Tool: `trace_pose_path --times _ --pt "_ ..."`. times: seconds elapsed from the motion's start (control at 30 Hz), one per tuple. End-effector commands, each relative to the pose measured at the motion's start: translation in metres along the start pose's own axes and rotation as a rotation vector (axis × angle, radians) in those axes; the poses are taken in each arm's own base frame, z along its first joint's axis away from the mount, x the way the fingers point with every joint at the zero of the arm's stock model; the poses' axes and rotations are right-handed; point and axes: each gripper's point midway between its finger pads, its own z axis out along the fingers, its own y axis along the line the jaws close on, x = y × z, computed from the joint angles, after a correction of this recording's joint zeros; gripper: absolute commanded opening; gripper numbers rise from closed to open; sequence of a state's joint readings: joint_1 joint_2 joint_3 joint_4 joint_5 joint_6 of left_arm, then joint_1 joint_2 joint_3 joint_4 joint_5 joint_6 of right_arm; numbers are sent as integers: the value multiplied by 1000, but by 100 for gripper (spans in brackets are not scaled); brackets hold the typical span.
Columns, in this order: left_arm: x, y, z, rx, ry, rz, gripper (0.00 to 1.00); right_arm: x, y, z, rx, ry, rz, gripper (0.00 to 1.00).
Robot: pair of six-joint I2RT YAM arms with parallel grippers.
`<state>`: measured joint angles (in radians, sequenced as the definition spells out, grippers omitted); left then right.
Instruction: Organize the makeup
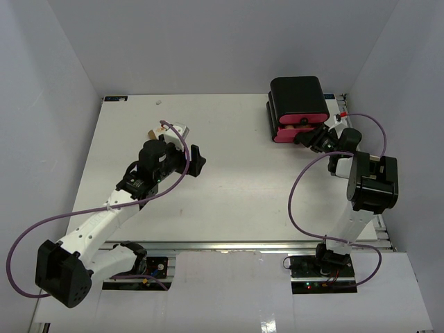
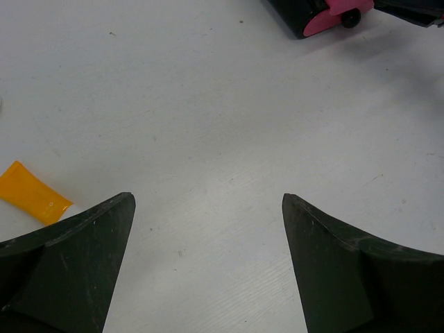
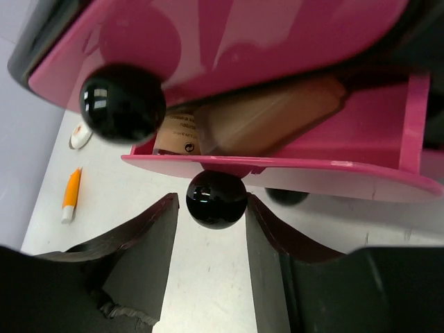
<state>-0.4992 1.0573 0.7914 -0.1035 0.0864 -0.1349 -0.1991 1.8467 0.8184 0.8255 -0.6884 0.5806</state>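
The white table (image 1: 229, 201) carries the black box (image 1: 298, 96) at its far right corner, the pink drawers facing the arms. The left gripper (image 2: 208, 201) hangs over bare table, jaws released and wide apart. The right gripper (image 3: 211, 201) is at the open middle drawer (image 3: 388, 182); its fingers (image 3: 149, 243) flank the black knob (image 3: 216, 200) closely, but whether they clamp it cannot be told. A tan tube (image 3: 270, 118) lies inside that drawer, long axis parallel to the drawer front. An orange item (image 2: 31, 201) lies just beside the left finger, axis diagonal in the left wrist view. Across the table from the box, an orange tube with white cap (image 3: 69, 194) lies flat, cap pointing away from the beige-white oval piece (image 3: 81, 137).
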Motion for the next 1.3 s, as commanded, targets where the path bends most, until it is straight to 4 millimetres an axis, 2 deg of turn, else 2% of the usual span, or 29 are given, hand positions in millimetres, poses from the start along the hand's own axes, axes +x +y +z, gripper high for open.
trace_pose_path --times 0.0,0.13,0.27,0.4,0.77,1.03,1.17,1.27 --pt "-1 3 0 -4 -11 9 98 -51 22 23 -73 -127 -151 51" --pt "-1 4 1 -8 -10 9 98 -61 14 38 -64 -147 -140 53" --pt "-1 7 1 -14 -8 9 98 -61 11 43 -66 -148 -127 56" --pt "-1 6 1 -6 -8 5 98 -49 13 36 -72 -130 -136 61" --pt "-7 1 -3 15 -25 5 98 -19 25 1 -77 -51 -184 70" --pt "-6 2 -3 11 -22 6 98 5 -4 1 10 -2 -131 69" --pt "-5 4 -2 6 -18 6 98 10 -18 6 46 3 -96 68" --pt "-4 5 -1 7 -14 4 98 5 -24 11 69 -4 -83 67"
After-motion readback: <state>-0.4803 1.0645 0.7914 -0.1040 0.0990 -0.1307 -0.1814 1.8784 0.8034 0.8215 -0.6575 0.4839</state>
